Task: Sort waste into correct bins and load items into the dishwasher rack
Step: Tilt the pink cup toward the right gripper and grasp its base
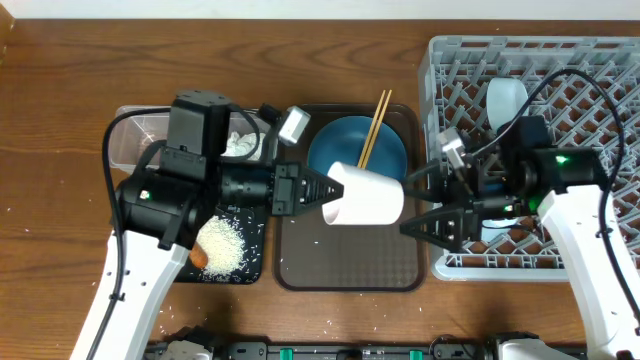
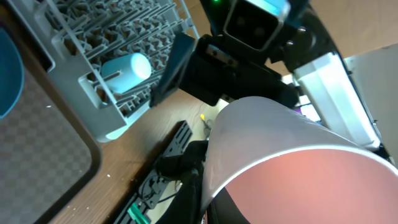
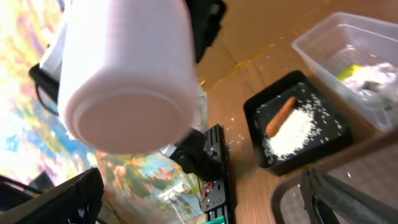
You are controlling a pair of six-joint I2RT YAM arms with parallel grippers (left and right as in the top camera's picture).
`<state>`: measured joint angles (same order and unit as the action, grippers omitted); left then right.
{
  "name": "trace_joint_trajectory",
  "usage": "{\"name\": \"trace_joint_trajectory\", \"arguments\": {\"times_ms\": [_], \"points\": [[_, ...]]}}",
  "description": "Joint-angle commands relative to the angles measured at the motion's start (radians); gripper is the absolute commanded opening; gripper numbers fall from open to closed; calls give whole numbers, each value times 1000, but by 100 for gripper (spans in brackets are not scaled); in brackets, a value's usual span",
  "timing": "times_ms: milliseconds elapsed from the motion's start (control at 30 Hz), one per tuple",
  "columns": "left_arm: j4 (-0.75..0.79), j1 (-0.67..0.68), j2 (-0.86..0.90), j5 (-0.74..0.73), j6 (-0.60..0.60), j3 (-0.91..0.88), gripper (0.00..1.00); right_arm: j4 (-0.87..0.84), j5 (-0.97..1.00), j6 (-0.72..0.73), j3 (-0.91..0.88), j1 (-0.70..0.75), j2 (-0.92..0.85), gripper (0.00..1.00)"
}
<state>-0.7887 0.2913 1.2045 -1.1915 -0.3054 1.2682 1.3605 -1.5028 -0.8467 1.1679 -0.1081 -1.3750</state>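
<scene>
Plate [image 1: 345, 140] at serving tray's [image 1: 340, 262] back edge, 2 chopsticks [image 1: 374, 128] on it, cup [image 1: 365, 193] above; rack [image 1: 530, 42] to the right, tub [image 1: 125, 140] and shallow tray [image 1: 250, 266] left.

**Cup held between the two sets of fingers, with a bare tray beneath it**

The pale pink cup [image 1: 365, 193], lying sideways in the closed left fingers [image 1: 312, 190], fills the straight line to the right fingers [image 1: 432, 222]. These stand spread wide at its base, and contact cannot be told. Under the cup the brown tray [image 1: 340, 262] is bare, leaving room to go down. To the far side of both sets of fingers, the dark blue plate [image 1: 340, 145] and chopsticks [image 1: 374, 128] take up the tray's end. Behind the right fingers the dishwasher rack [image 1: 600, 60] bars the way with its wall and pegs, a light blue cup [image 1: 507, 98] lodged among them. Behind the left fingers lie the black tray [image 1: 255, 262] and clear tub [image 1: 135, 130].
</scene>
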Motion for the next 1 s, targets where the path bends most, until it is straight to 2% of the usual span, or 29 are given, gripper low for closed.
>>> {"name": "trace_joint_trajectory", "arguments": {"times_ms": [0, 200, 600, 967], "points": [[-2, 11, 4, 50, 24, -8, 6, -17, -56, -34, 8, -46, 2, 99], [-4, 13, 4, 53, 24, -8, 6, -69, -57, -33, 9, -97, 16, 99], [-22, 16, 4, 53, 25, -8, 6, -174, -57, -29, 10, -103, 87, 99], [14, 105, 4, 60, 24, -8, 6, -201, -56, -29, 10, -103, 94, 98]]}}
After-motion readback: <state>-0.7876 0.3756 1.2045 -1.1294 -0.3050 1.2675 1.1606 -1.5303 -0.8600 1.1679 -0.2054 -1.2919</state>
